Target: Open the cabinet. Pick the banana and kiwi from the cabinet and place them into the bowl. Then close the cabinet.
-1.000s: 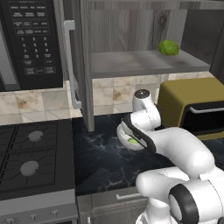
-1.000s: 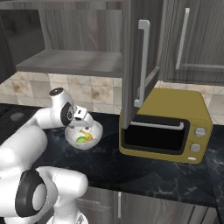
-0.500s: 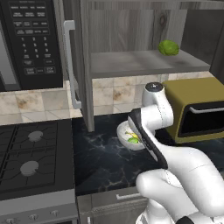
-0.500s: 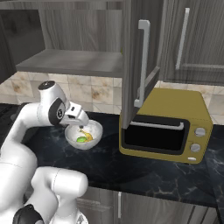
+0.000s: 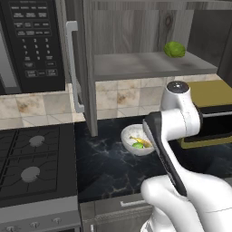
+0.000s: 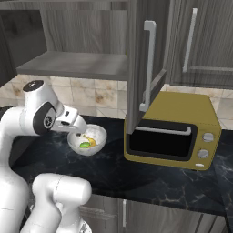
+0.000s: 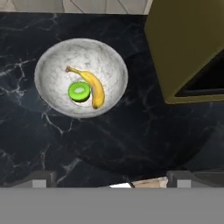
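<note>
Two fruits lie in the bowl (image 7: 81,78): the banana (image 7: 91,85) and the kiwi (image 7: 79,92), touching each other at the bowl's bottom, the kiwi showing its cut green face upward. We find the bowl standing on the dark marbled counter (image 7: 131,140), just beside the olive-yellow toaster oven (image 6: 173,132) and in front of the tiled backsplash (image 5: 41,106).

We see the gripper (image 7: 109,180) above the counter, looking down, with the bowl ahead of it and nothing between its fingertips (image 7: 43,179); they stand far apart at the bottom of the hand view, so we record the jaws as spread wide and holding nothing. In the right base view the hand sits at the bowl's rim on the arm's side.

We note the cabinet (image 5: 136,45) is open above the counter: one door (image 5: 81,68) stands swung out edge-on in the left base view, its silver bar handle (image 5: 71,65) facing the black microwave (image 5: 29,43). On the grey shelf (image 5: 145,65) a bright green lumpy round fruit (image 5: 174,49) rests toward the right end. A black stovetop (image 5: 31,158) lies left of the counter.
</note>
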Robot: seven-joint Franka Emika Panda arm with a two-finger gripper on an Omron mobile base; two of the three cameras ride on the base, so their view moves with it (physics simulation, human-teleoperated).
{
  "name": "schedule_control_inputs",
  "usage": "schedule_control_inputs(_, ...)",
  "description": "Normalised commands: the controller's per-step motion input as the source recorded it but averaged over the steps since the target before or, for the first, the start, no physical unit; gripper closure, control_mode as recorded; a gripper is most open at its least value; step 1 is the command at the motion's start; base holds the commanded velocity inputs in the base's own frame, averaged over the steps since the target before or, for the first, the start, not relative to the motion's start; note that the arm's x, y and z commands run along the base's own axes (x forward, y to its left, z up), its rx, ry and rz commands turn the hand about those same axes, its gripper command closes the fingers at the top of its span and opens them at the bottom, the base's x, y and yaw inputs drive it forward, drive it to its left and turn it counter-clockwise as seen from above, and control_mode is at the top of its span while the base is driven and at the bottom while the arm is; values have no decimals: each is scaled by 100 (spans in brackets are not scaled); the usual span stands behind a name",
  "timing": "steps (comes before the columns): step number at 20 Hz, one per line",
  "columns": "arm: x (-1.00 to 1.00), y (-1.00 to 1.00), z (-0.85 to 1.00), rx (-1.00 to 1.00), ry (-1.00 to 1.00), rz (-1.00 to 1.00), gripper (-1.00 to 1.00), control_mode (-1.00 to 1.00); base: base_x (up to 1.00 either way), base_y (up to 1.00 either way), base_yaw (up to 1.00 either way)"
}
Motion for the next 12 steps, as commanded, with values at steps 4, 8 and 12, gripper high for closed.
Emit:
schedule_control_inputs(4, -70, -13, 47, 0, -1, 0, -100, -100, 0, 0, 0)
schedule_control_inputs(8, -58, -11, 52, 0, 0, 0, -100, -100, 0, 0, 0)
schedule_control_inputs(12, -49, -18, 51, 0, -1, 0, -100, -100, 0, 0, 0)
